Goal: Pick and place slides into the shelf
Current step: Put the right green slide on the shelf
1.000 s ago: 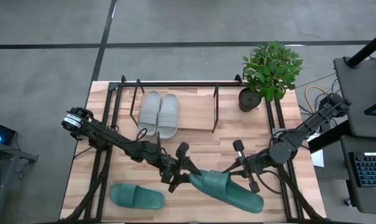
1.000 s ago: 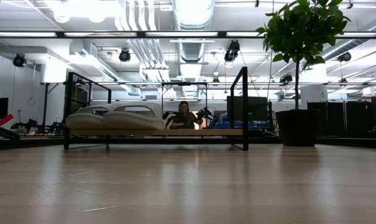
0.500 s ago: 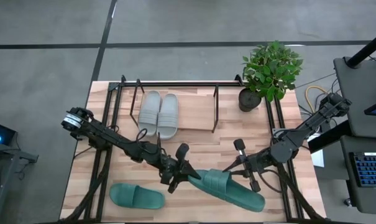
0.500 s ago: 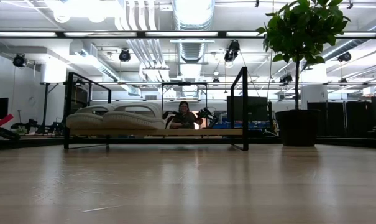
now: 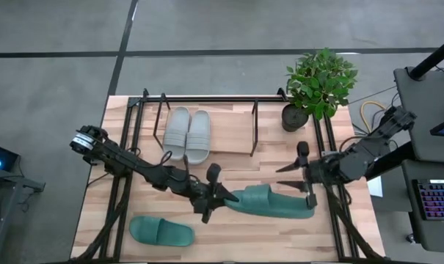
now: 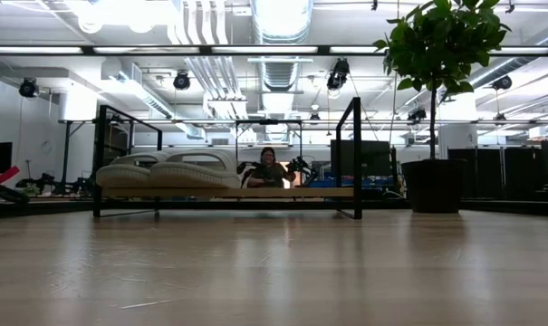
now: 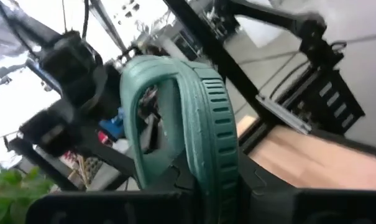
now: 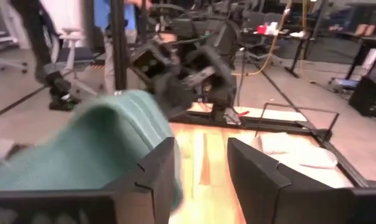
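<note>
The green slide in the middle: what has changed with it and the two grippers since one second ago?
The left gripper closed on one end of the green slide. The right gripper let go and backed away toward the plant side. The slide turned more level. The grey pair on the shelf and the other green slide stayed put.

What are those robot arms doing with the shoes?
They are putting slides on the shelf. Two grey slides already sit on it. The left gripper is shut on one end of a green slide at the middle of the table, while the right gripper is open near its other end. Another green slide waits near the front edge.
</note>
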You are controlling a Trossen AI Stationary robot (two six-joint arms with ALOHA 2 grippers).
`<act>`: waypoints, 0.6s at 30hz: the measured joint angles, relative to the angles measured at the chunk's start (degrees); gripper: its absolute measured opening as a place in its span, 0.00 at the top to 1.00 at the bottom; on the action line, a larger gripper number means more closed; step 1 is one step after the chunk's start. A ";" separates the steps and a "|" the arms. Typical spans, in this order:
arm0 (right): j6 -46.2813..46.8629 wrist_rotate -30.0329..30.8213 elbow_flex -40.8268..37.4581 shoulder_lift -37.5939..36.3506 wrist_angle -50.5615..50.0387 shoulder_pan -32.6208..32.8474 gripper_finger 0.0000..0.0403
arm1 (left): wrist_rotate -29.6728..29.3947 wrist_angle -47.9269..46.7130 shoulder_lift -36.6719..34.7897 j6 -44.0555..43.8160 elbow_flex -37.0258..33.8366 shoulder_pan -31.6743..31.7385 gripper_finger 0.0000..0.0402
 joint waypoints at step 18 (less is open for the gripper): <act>2.86 0.64 1.37 -0.61 -2.01 2.47 0.66 | -41.00 -1.25 -0.39 9.43 0.07 -3.97 0.96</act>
